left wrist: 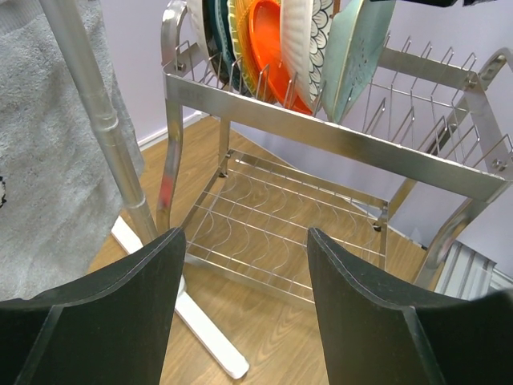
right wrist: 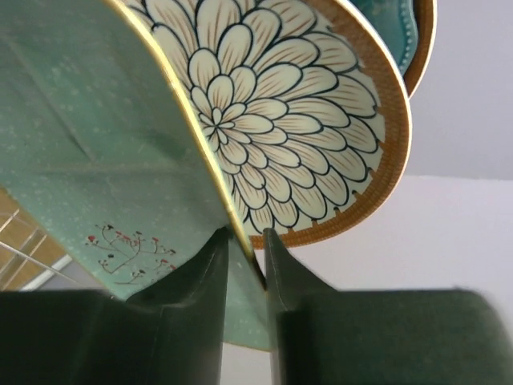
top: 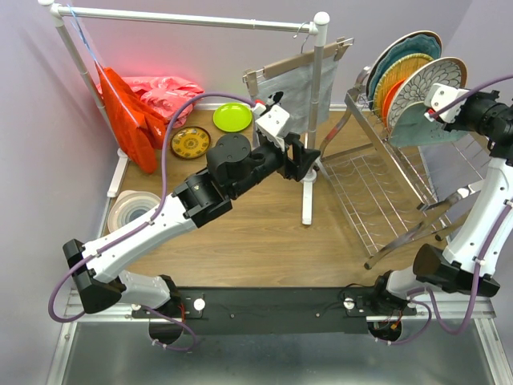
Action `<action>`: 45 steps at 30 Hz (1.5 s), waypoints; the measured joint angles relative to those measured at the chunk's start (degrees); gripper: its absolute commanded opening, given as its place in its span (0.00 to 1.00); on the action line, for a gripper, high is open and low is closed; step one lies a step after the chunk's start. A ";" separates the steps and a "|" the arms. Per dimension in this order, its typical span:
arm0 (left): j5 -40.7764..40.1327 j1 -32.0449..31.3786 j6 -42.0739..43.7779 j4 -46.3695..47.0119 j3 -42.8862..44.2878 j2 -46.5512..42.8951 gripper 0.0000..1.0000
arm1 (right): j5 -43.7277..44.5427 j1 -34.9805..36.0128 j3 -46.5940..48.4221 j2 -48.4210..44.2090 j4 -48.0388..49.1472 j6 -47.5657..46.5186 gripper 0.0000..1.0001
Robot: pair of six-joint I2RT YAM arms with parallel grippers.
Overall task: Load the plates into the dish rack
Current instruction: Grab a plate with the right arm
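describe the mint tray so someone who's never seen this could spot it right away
Find the chrome dish rack at the table's right; plates stand upright in its top tier. The mint tray is at the near end of the row, beside the brown-rimmed floral plate, with the right gripper on its rim. It alone is straight-edged, not round.

Left arm [top: 160, 220]: reaches from lower left to frame centre. Left gripper [left wrist: 244, 234]: jaws wide apart, empty. Right arm [top: 481, 216]: rises along right edge to upper right. Right gripper [right wrist: 246, 237]: jaws pinched on tray [right wrist: 80, 144] rim.
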 measured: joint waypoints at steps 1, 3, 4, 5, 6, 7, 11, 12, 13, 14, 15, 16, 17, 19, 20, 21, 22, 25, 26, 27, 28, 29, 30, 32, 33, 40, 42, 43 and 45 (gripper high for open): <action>0.00 0.00 -0.15 0.04 -0.02 0.00 0.71 | -0.09 0.00 -0.20 -0.09 -0.20 -0.48 0.25; -0.02 0.00 -0.35 0.07 -0.04 0.00 0.71 | 0.02 0.00 -0.35 -0.50 -0.20 -1.09 0.25; -0.02 0.00 -0.39 0.07 -0.07 0.00 0.71 | 0.09 -0.09 -0.61 -0.87 -0.26 -1.20 0.24; -0.02 0.00 -0.42 0.07 -0.07 0.00 0.71 | 0.11 -0.09 -0.87 -1.14 -0.24 -1.31 0.23; -0.02 0.00 -0.46 0.07 -0.07 0.00 0.71 | 0.11 -0.09 -1.14 -1.44 -0.22 -1.31 0.21; -0.02 0.00 -0.55 0.09 -0.07 0.00 0.71 | 0.11 -0.09 -1.33 -1.60 -0.15 -1.31 0.19; -0.02 0.00 -0.61 0.09 -0.07 0.00 0.71 | 0.09 -0.09 -1.60 -1.92 0.07 -1.25 0.14; -0.02 0.00 -0.61 0.09 -0.07 0.00 0.71 | 0.07 -0.09 -1.60 -1.92 0.09 -1.22 0.14; -0.02 0.00 -0.61 0.07 -0.07 -0.02 0.71 | 0.07 -0.09 -1.60 -1.92 0.09 -1.16 0.13; -0.04 0.00 -0.61 0.07 -0.07 -0.02 0.71 | 0.07 -0.09 -1.55 -1.92 0.11 -1.03 0.13; -0.02 0.00 -0.61 0.07 -0.07 -0.02 0.71 | 0.04 -0.09 -1.51 -1.92 0.13 -0.85 0.11; -0.02 0.00 -0.61 0.02 -0.07 -0.02 0.71 | 0.04 -0.09 -1.42 -1.92 0.11 -0.79 0.11; -0.02 0.00 -0.61 0.02 -0.07 -0.02 0.71 | 0.02 -0.09 -1.31 -1.92 0.09 -0.74 0.10; -0.04 0.00 -0.59 -0.07 -0.02 -0.02 0.71 | -0.09 -0.09 -0.98 -1.92 0.07 -0.70 0.10; -0.02 0.00 -0.59 -0.22 0.11 -0.02 0.71 | -0.22 -0.09 -0.90 -1.92 0.04 -0.68 0.09; -0.04 0.00 -0.59 -0.37 0.28 -0.02 0.71 | -0.35 -0.09 -0.87 -2.01 0.02 -0.70 0.09; -0.02 0.00 -0.59 -0.55 0.61 0.00 0.71 | -0.48 -0.09 -0.87 -2.12 0.00 -0.74 0.08; -0.04 0.00 -0.59 -0.70 1.51 0.00 0.71 | -0.85 -0.09 -0.87 -2.43 0.02 -0.76 0.08; -0.02 0.00 -0.59 -0.72 1.81 0.00 0.71 | -0.96 -0.09 -0.85 -2.54 0.02 -0.79 0.08; -0.04 0.00 -0.61 -0.72 2.01 0.00 0.71 | -1.07 -0.09 -0.83 -2.64 0.04 -0.83 0.07; -0.04 0.00 -0.61 -0.72 2.12 0.00 0.71 | -1.16 -0.09 -0.74 -2.67 0.04 -0.83 0.06; -0.04 0.00 -0.63 -0.72 2.21 0.00 0.71 | -1.25 -0.09 -0.50 -2.69 0.04 -0.85 0.06; -0.04 0.00 -0.68 -0.76 2.21 0.00 0.71 | -1.29 -0.09 -0.11 -2.69 0.07 -0.83 0.06; -0.04 0.00 -0.85 -0.90 2.21 0.00 0.71 | -1.33 -0.09 0.55 -2.69 0.09 -0.83 0.06; -0.04 0.00 -0.98 -0.90 2.19 0.00 0.71 | -1.40 -0.09 1.22 -2.69 0.04 -0.79 0.06; -0.02 0.00 -1.44 -0.90 2.16 0.00 0.71 | -4.92 -0.09 4.42 -3.02 1.88 0.28 0.06; -0.04 0.00 -1.42 -0.90 2.19 0.00 0.71 | -6.27 0.00 4.39 -3.23 2.23 0.52 0.06; -0.04 0.00 -1.44 -0.92 2.16 0.00 0.71 | -6.71 0.00 4.39 -3.30 2.34 0.50 0.06; -0.04 0.00 -1.42 -0.94 2.16 0.00 0.71 | -7.10 0.00 4.11 -3.54 2.47 0.31 0.05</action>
